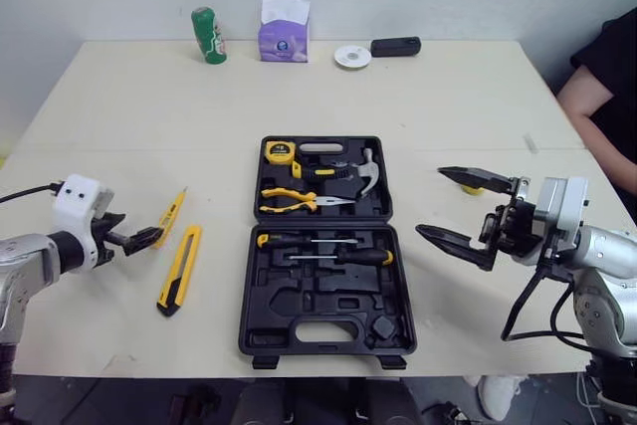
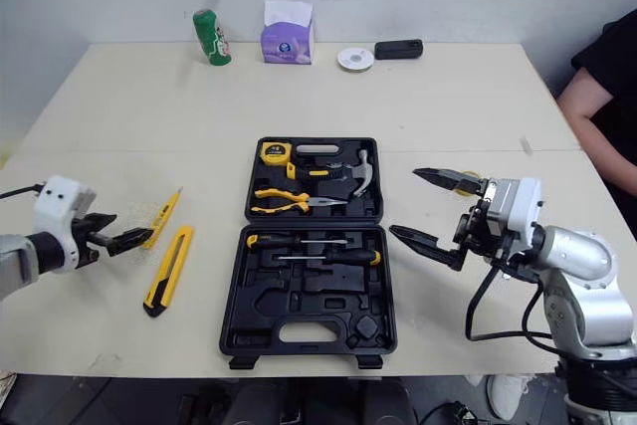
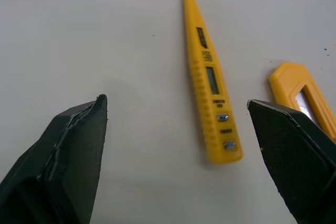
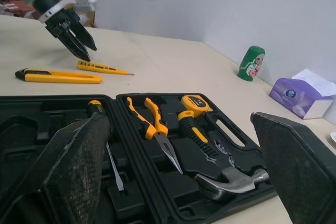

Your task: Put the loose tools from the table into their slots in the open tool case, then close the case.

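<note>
Status: early in the task, nothing loose stowed yet.

- Tool case [image 1: 323, 330] lies fully open at the middle of the worktop [image 1: 448, 97], both halves flat.
- Far half is filled: tape measure [image 1: 281, 152], hammer [image 1: 364, 174] and pliers [image 1: 299, 201], each seated in its recess.
- Near half holds two screwdrivers [image 1: 348, 256] along its upper edge. The moulded recesses below them are empty.
- Two loose tools lie on the worktop to the left of the case, well apart from it: a yellow voltage tester pen [image 1: 171, 213] and a yellow utility knife [image 1: 180, 268]. The knife lies just beside the tester, nearer the robot. They look separate, not touching.
- Left gripper [image 1: 149, 237] hangs above the butt end of the tester. Jaws spread wide and holding nothing; in the left wrist view the tester lies on the worktop ahead of them, nearer the finger on the knife's side.
- Right gripper [image 1: 429, 200] hovers just off the right edge of the case, level with the hinge line. Jaws wide open and empty.

Judgement: four kinds of tool are home and two remain out. The left arm appears set up for the tester first. Left to do: grasp and slot the tester, then the knife, presumably into the empty recesses of the near half, then fold the case shut. Which recess fits which tool I cannot tell.
</note>
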`<move>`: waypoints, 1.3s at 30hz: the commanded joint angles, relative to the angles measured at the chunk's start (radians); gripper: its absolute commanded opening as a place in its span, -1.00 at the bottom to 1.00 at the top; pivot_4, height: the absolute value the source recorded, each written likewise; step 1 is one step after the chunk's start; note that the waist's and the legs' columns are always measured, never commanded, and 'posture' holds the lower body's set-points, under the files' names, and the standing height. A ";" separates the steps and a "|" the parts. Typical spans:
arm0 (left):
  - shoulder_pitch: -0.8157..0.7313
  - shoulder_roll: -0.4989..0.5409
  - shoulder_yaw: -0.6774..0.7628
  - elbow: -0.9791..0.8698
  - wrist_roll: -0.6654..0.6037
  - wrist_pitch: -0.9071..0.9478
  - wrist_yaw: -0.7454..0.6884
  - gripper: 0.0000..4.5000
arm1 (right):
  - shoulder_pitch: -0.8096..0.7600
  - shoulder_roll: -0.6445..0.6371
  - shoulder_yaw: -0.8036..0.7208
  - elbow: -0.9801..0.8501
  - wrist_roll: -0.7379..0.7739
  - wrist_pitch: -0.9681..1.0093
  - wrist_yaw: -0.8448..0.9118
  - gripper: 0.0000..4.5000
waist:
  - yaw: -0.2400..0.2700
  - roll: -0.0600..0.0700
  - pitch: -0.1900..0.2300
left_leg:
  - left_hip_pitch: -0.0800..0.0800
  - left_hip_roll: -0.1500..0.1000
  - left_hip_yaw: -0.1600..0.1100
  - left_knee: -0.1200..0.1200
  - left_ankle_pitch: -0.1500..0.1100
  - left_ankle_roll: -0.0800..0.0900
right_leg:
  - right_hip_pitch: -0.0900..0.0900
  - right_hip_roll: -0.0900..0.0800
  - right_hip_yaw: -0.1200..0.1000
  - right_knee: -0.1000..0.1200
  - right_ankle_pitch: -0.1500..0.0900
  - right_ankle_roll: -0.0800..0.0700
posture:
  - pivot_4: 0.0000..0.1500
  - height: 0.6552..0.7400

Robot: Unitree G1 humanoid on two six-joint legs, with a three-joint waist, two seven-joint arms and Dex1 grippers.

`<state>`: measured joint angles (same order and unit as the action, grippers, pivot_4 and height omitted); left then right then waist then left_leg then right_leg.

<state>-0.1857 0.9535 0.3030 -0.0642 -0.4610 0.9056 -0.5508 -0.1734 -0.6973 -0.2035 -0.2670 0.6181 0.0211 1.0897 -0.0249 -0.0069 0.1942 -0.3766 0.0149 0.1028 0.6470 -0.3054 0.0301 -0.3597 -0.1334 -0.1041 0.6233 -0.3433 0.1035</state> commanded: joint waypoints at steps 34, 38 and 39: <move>-0.217 -0.034 -0.225 0.267 0.191 -0.047 -0.143 -0.77 | -0.046 0.024 0.066 -0.169 0.007 0.013 -0.002 1.00 | 0.024 -0.002 0.001 | 0.001 0.000 0.000 0.002 0.002 0.001 | 0.000 0.000 0.000 0.002 0.000 0.000 | 1.00 1.00; -0.233 -0.038 -0.158 0.274 0.172 -0.156 -0.172 -0.77 | -0.032 0.015 0.060 -0.178 0.003 0.024 -0.010 1.00 | 0.024 -0.002 0.001 | 0.001 0.000 0.000 0.002 0.002 0.001 | 0.000 0.000 0.000 0.002 0.000 0.000 | 1.00 1.00; -0.235 -0.038 -0.143 0.270 0.165 -0.197 -0.190 -0.77 | -0.030 0.013 0.058 -0.178 0.001 0.025 -0.011 1.00 | 0.024 -0.002 0.001 | 0.001 0.000 0.000 0.002 0.002 0.001 | -0.001 0.000 0.000 0.002 0.000 0.000 | 1.00 1.00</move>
<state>-0.4213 0.9138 0.1177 0.2103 -0.2888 0.7765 -0.7165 -0.2061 -0.6730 -0.1244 -0.4041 0.6140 0.0470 1.0860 -0.0010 -0.0091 0.1955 -0.3758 0.0150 0.1032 0.6489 -0.3033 0.0308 -0.3604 -0.1330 -0.1040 0.6254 -0.3433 0.1035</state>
